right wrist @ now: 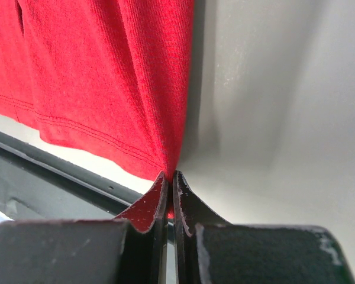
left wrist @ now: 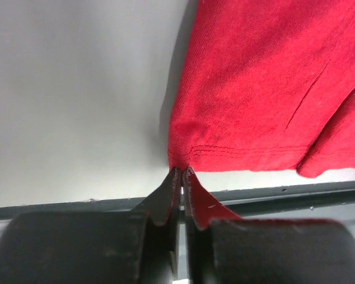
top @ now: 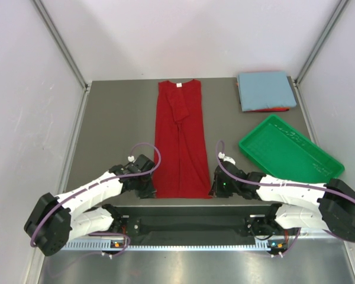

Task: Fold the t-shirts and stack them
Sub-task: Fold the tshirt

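While the red t-shirt (top: 181, 142) lies flat, left tool (left wrist: 182, 173) pinches one hem corner — right tool (right wrist: 170, 176), the other.

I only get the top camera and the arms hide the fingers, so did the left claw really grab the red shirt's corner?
Observer: Yes. The left wrist view shows the left gripper shut on the red shirt's near corner.
Operator: And the right one?
Observer: The right wrist view shows the right gripper shut on the other near corner, cloth pinched between its tips.
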Controlling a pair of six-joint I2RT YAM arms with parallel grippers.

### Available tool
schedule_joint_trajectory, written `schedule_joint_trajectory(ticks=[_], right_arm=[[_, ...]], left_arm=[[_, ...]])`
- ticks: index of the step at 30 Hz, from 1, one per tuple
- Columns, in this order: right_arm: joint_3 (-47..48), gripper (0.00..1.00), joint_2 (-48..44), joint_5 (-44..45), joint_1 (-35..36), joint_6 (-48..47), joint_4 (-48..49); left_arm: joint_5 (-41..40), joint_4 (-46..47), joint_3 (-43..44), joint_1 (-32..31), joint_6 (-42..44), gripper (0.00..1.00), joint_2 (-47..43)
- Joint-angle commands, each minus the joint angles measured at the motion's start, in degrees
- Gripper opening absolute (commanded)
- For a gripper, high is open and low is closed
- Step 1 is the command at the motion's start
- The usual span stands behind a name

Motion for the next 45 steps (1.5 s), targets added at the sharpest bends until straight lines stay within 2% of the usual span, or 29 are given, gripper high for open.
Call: schedule_joint_trajectory(ticks=[1,2,4,8,11,15,23,27,31,36,39,45], right_arm=[[1.7,0.00,-0.1,-0.3,0.5,-0.5,-0.4],[1.7,0.00,0.1,-0.5,0.5,-0.5,-0.1],[1.8,0.00,0.3,-0.7,0.5,-0.6,0.0],[1.7,0.00,0.3,-0.8,0.6,-0.6,0.2],[1.4,0.00,-0.1,-0.8,0.6,-0.6,0.2],[1.1,0.00,-0.5,-0.8,0.5,-0.6,0.2],[2.5,0.00,0.2,-0.8,0.5,-1.1,-0.2],[6.1,0.00,2.0,0.1,0.3,-3.1,-1.8],[11.3,0.00,5.0,1.1,-1.4,-7.1,-3.9],[20.1,0.00,12.1,3.0,-5.8,-17.9,-4.7],[25.6,0.00,17.1,0.7,-9.4,-23.3,-4.9],[38.1,0.00,25.5,-1.2,-15.4,-30.9,-8.2]], left_arm=[[-1.3,-1.8,2.5,-0.1,0.3,0.16,-0.6],[-3.1,-1.9,2.5,-0.1,0.4,0.30,-0.6],[-3.4,-2.0,2.5,-0.1,0.5,0.48,-0.8],[-5.1,-2.3,2.1,-0.1,0.0,0.50,-1.9],[-5.7,-1.4,1.2,-0.1,-0.2,0.49,-2.0],[-3.8,1.5,-0.6,0.0,-0.9,0.40,-0.9],[-2.2,3.2,-0.5,0.0,-1.5,0.00,-1.5],[1.2,7.1,1.6,0.0,-0.9,0.00,-0.5],[1.0,10.8,4.6,0.9,0.2,0.00,4.8],[0.2,10.0,14.6,6.1,7.6,0.00,13.8],[0.7,9.0,21.7,9.8,10.9,0.00,19.7],[3.2,8.7,34.8,14.6,13.7,0.00,30.7]])
